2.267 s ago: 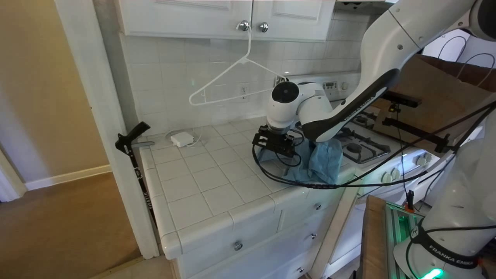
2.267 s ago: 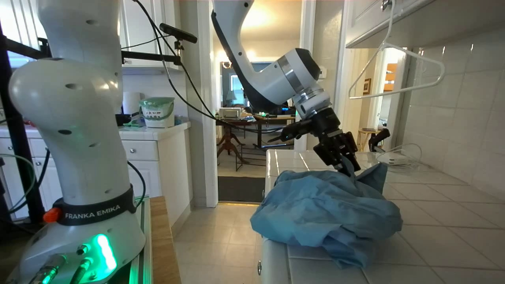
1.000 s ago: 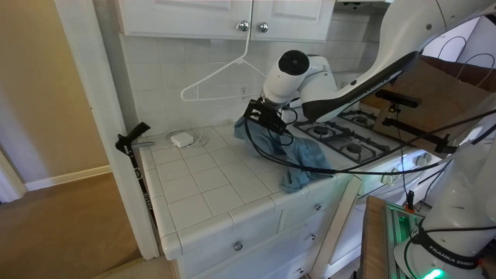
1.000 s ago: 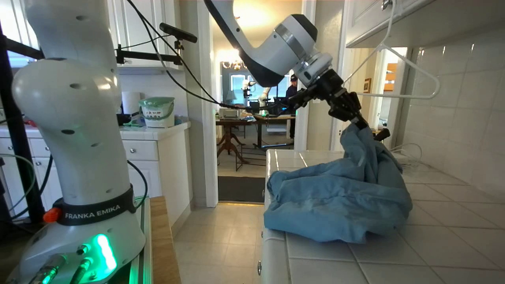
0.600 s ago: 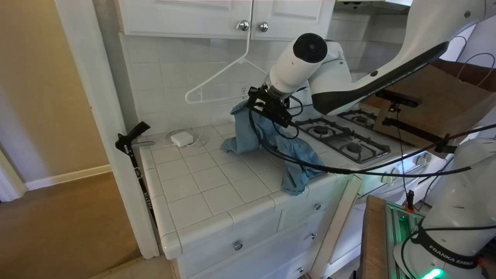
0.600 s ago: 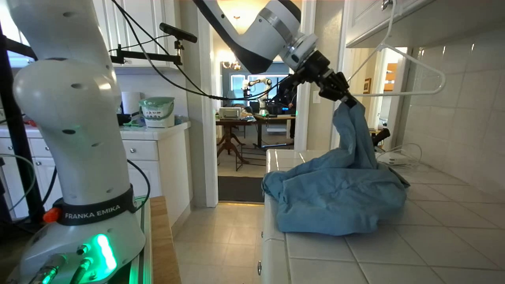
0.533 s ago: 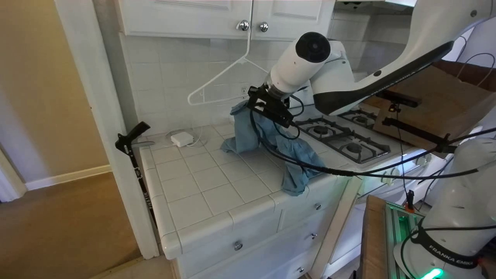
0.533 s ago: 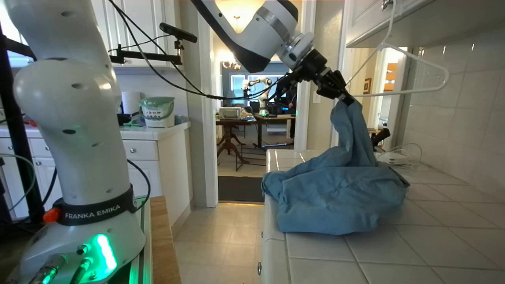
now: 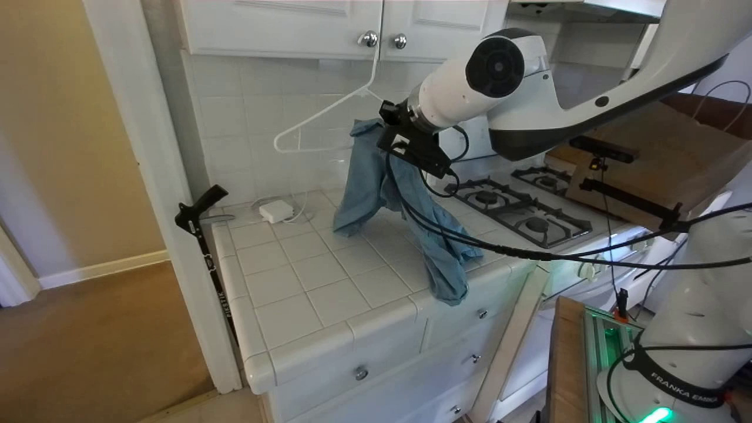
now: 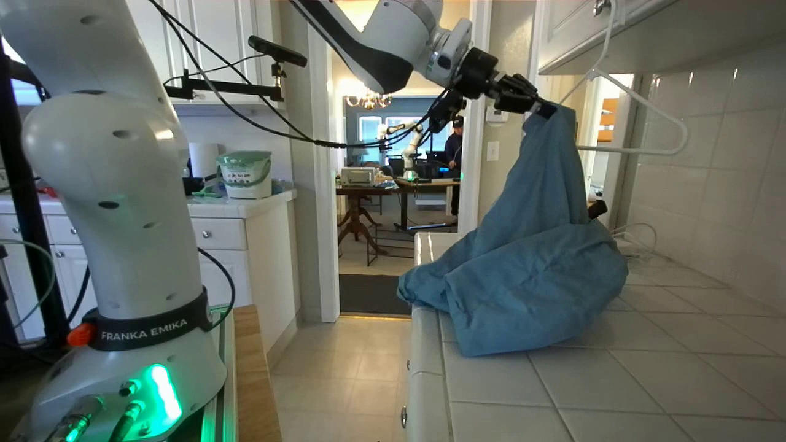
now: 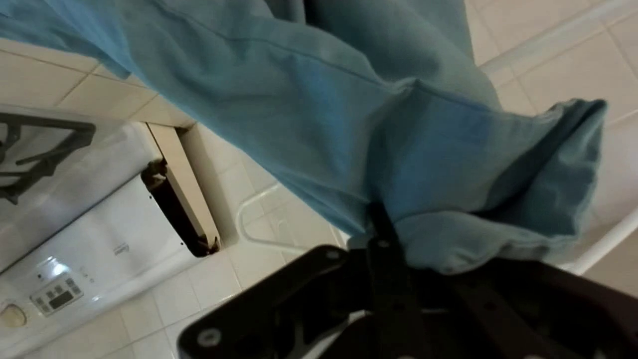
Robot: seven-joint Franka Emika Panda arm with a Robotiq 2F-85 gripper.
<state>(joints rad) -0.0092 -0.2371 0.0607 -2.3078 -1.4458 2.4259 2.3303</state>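
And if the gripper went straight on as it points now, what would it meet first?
Beyond the blue cloth held in its fingers, probably the white hanger, or else the tiled wall behind; depth is unclear.

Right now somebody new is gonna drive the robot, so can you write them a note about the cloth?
Gripper: shut on the blue cloth.
Things: the cloth droops onto the tiled counter, one end over its front edge; the white hanger hangs from a cabinet knob.
Done: cloth gripped, upper part lifted.
Left: lower part not yet off the counter. I can't tell whether cloth and hanger touch.
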